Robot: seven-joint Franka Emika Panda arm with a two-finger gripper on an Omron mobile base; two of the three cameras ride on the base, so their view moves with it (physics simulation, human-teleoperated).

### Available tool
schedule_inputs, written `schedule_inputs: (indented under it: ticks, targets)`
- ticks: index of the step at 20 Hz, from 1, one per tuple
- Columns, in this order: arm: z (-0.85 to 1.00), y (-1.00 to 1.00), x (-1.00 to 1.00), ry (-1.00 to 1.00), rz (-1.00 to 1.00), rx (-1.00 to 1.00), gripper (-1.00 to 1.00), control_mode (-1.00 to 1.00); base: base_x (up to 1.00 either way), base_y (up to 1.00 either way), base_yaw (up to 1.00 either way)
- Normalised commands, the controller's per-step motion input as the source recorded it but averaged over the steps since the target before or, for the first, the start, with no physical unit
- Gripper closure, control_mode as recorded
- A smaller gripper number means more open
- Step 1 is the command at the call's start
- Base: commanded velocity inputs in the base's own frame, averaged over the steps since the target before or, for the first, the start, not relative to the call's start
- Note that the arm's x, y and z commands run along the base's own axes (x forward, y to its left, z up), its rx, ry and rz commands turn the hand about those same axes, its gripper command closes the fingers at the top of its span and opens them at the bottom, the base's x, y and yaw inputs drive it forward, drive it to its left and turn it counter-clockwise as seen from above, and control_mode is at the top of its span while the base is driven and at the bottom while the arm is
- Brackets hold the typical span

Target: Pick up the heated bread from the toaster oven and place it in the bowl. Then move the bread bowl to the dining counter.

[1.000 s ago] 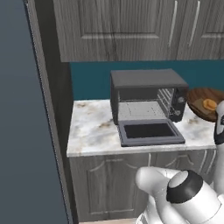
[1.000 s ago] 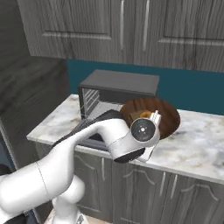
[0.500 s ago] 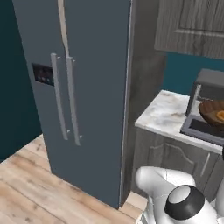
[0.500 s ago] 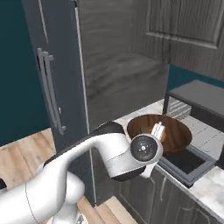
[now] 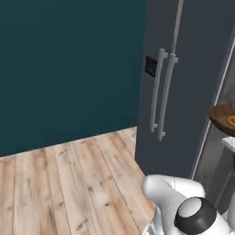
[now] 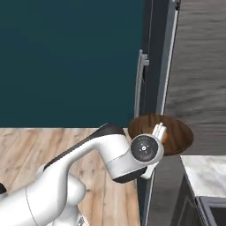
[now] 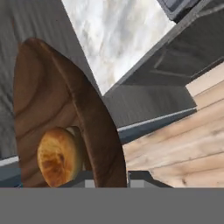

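Observation:
My gripper point(image 7: 111, 179) is shut on the rim of the dark brown bowl point(image 7: 87, 113), which I hold in the air. The rim runs between the two fingertips point(image 7: 140, 177). The round orange-brown bread point(image 7: 57, 155) lies inside the bowl. From the right base the bowl point(image 6: 174, 132) hangs beside the fridge with the gripper point(image 6: 160, 131) at its near rim. From the left base the bowl point(image 5: 222, 118) shows at the right edge with the bread point(image 5: 232, 120) in it. A dark corner of the toaster oven point(image 6: 215, 212) sits low right. The dining counter is out of view.
A tall dark grey fridge point(image 5: 183, 78) with silver handles stands close ahead on the right. A teal wall point(image 5: 69, 64) lies behind a light wood floor point(image 5: 69, 183). A marble countertop point(image 6: 204, 174) ends just right of the fridge.
The whole picture has swung left: the base has turned from the oven counter past the fridge to the teal wall and floor. The bowl with the bread stays in my gripper.

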Motion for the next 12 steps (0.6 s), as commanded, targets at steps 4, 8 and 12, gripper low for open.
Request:
schedule_inputs:
  ticks: [4, 8, 12]
  targets:
    - [0.0, 0.0, 0.0, 0.0, 0.0, 0.0, 1.0, 1.0, -0.12, 0.0, 1.0]
    - [0.0, 0.0, 0.0, 0.0, 0.0, 0.0, 1.0, 1.0, -0.08, 0.04, 1.0]
    - [0.0, 0.0, 0.0, 0.0, 0.0, 0.0, 1.0, 1.0, -0.05, 0.0, 1.0]
